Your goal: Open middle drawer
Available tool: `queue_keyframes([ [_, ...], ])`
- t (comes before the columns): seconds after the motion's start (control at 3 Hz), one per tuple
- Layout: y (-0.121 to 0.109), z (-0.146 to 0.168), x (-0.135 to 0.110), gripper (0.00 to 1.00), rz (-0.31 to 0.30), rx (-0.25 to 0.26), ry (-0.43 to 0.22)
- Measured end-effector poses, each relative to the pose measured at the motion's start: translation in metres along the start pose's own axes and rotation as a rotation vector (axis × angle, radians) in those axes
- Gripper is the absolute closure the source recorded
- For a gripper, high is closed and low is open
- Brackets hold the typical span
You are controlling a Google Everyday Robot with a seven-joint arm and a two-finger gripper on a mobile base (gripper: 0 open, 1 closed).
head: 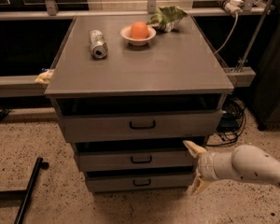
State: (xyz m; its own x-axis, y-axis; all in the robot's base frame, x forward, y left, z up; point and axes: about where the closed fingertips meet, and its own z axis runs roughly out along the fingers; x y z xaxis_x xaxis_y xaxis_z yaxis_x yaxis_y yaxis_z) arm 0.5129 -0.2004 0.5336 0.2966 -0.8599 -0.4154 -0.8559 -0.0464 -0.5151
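A grey three-drawer cabinet stands in the middle of the camera view. The middle drawer (pixel 135 160) is a grey flat front with a small black loop handle (pixel 141 159) at its centre, between the taller top drawer (pixel 140 125) and the narrower bottom drawer (pixel 139 182). My gripper (pixel 196 168) is at the right end of the middle drawer, in front of the cabinet's right edge. Its two cream fingers are spread apart, one (pixel 194 148) up and one low, and hold nothing. It is well right of the handle.
On the cabinet top (pixel 177 69) lie a can (pixel 98 43), a bowl with an orange (pixel 138 31) and a green bag (pixel 167 17). Cables (pixel 231 120) hang at the right. A black bar (pixel 30 185) lies on the speckled floor at the left.
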Motion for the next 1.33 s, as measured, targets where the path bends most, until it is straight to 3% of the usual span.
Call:
queue_keyframes([
  [0.67,-0.018,0.037,0.023,0.00,0.048,-0.070,0.018],
  [1.33,-0.027,0.062,0.035,0.00,0.050,-0.083,0.003],
])
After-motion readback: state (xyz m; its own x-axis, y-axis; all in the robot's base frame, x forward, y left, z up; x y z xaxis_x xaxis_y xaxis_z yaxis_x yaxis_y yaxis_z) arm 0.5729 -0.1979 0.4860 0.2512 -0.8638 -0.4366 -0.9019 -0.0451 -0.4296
